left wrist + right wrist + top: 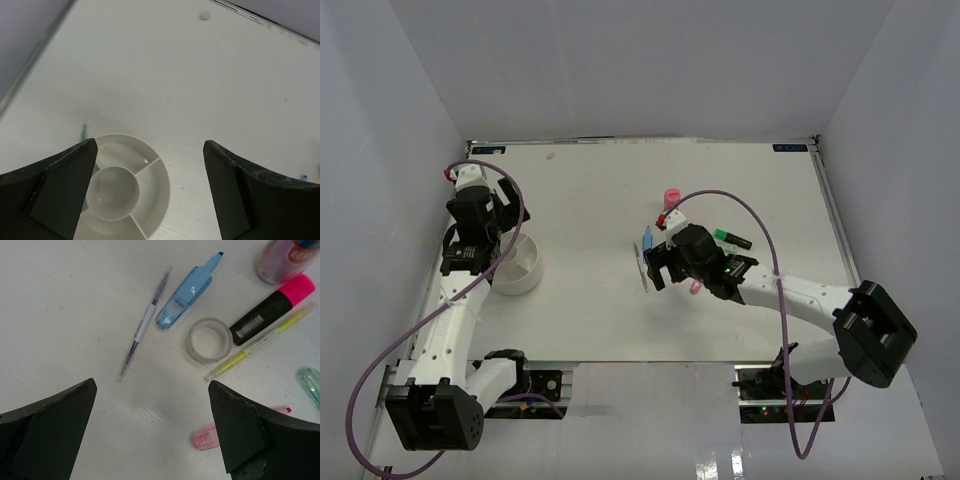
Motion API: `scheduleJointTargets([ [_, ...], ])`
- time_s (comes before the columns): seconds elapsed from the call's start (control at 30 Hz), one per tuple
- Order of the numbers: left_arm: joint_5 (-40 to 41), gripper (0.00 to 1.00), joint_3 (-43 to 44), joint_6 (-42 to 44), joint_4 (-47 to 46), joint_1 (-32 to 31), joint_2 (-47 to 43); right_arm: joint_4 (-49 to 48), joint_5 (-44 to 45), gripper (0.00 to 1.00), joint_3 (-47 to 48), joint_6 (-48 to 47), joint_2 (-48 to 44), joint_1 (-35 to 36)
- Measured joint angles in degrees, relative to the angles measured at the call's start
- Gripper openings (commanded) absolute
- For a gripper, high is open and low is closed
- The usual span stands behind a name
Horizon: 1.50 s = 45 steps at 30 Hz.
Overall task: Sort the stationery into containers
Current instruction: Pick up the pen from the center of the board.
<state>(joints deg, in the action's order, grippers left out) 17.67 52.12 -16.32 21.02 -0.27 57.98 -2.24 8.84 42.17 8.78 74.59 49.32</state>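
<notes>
The white round container (517, 268) (122, 192) stands at the table's left, split into a centre well and outer compartments; the parts I can see hold nothing. My left gripper (488, 238) (149, 150) hangs open high above the table. The stationery lies mid-table: a thin grey pen (142, 325) (641, 268), a blue pen (187, 292) (647, 240), a tape roll (210, 340), a pink highlighter (272, 310), a thin yellow pen (260, 342), a pink cylinder (671, 197) and a green highlighter (732, 238). My right gripper (658, 265) (152, 390) is open over bare table, beside a pink highlighter (205, 439).
White walls close in the table (590, 200) on three sides, and a raised rim (835, 230) runs along the right edge. My right arm's purple cable (750, 215) arcs over the stationery. A small green mark (83, 131) is on the table near the container.
</notes>
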Motion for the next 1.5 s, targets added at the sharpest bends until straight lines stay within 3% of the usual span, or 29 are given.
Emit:
scheduleJointTargets([
  [0.27,-19.02,0.98,0.04,-1.62,0.48,-3.26,-0.63,6.54,3.41,0.83,10.08,4.26,16.44,1.95],
  [0.4,-22.43,0.98,-1.38,-1.75,0.46,-7.19,-4.09,8.81,5.53,0.81,14.19,6.34,22.34,3.43],
  [0.6,-25.86,0.98,-3.96,-2.78,0.39,-9.33,-11.37,10.01,7.45,0.72,19.41,8.68,28.76,5.62],
  [0.63,-26.25,0.98,-4.26,-2.97,0.39,-9.40,-12.07,10.16,7.72,0.67,19.87,9.01,29.46,5.73],
  [0.77,-27.39,0.98,-5.38,-3.50,0.92,-10.01,-13.68,10.67,9.22,0.60,21.03,10.58,30.95,5.79],
  [1.0,-29.20,0.98,-5.90,-4.57,2.34,-10.47,-14.05,10.97,10.97,0.32,22.05,12.15,31.98,5.84],
  [1.17,-31.15,0.98,-5.90,-5.84,2.93,-10.47,-14.14,10.99,12.28,0.23,22.27,12.52,32.20,6.58],
  [1.23,-32.37,0.98,-5.90,-6.80,3.04,-10.47,-14.16,10.86,12.57,0.14,22.21,12.52,32.20,6.88],
  [1.33,-34.34,0.98,-5.90,-8.66,3.06,-10.47,-14.05,9.97,12.96,0.08,21.59,12.22,31.93,7.30],
  [1.5,-36.92,0.98,-5.97,-12.41,3.02,-10.71,-12.70,8.41,12.98,0.08,18.62,11.39,29.55,8.52],
])
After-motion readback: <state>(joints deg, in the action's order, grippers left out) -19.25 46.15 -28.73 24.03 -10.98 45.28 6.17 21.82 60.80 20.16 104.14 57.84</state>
